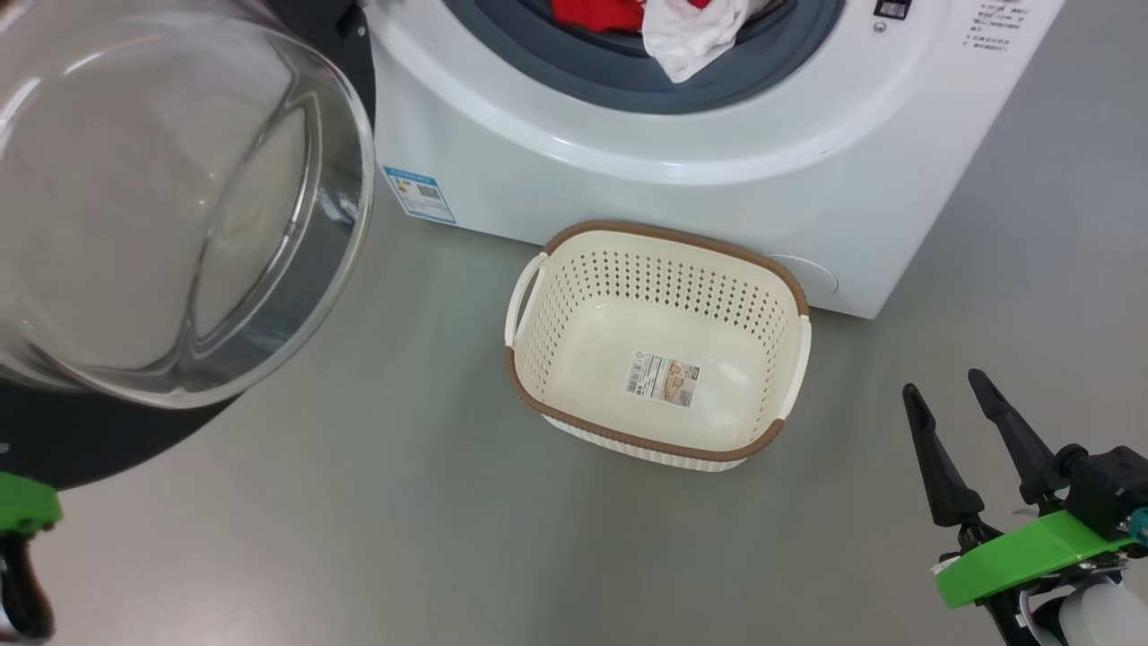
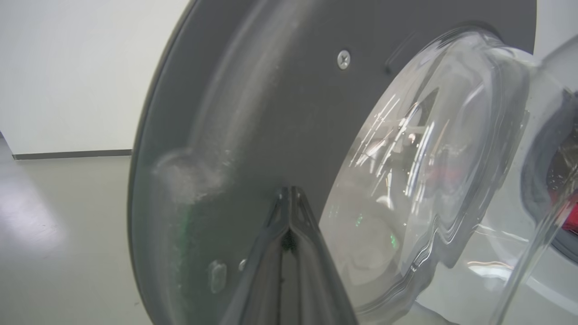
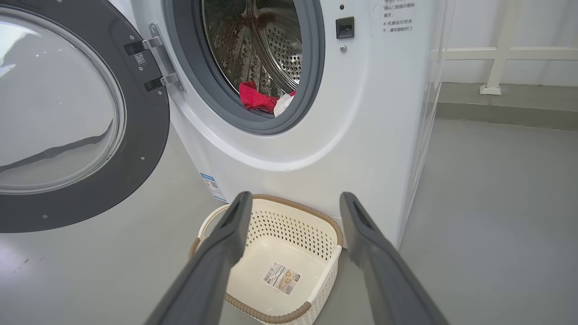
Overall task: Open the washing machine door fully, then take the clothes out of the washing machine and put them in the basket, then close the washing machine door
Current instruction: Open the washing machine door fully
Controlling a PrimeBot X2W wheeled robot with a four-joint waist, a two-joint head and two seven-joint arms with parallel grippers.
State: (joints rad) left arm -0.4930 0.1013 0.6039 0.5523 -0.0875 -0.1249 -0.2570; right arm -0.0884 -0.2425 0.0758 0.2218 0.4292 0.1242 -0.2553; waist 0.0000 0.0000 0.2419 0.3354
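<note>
Left gripper (image 2: 291, 198) clenched, empty, tip at the inner rim of the washing machine door (image 3: 149, 149) — contact hard to judge. It could skid off and leave the door in the reach path. Right gripper (image 1: 943, 388) spread, empty, near the basket (image 1: 583, 314). Clothes (image 1: 691, 36) drape over the gasket (image 1: 628, 85) — may snag.

honestly the right gripper (image 1: 943, 381): two long tapered matte-black fingers (image 1: 937, 467) on a lime-green plastic bracket (image 1: 1022, 556), little teal plug (image 1: 1141, 523), glossy white forearm shell (image 1: 1105, 615).
</note>
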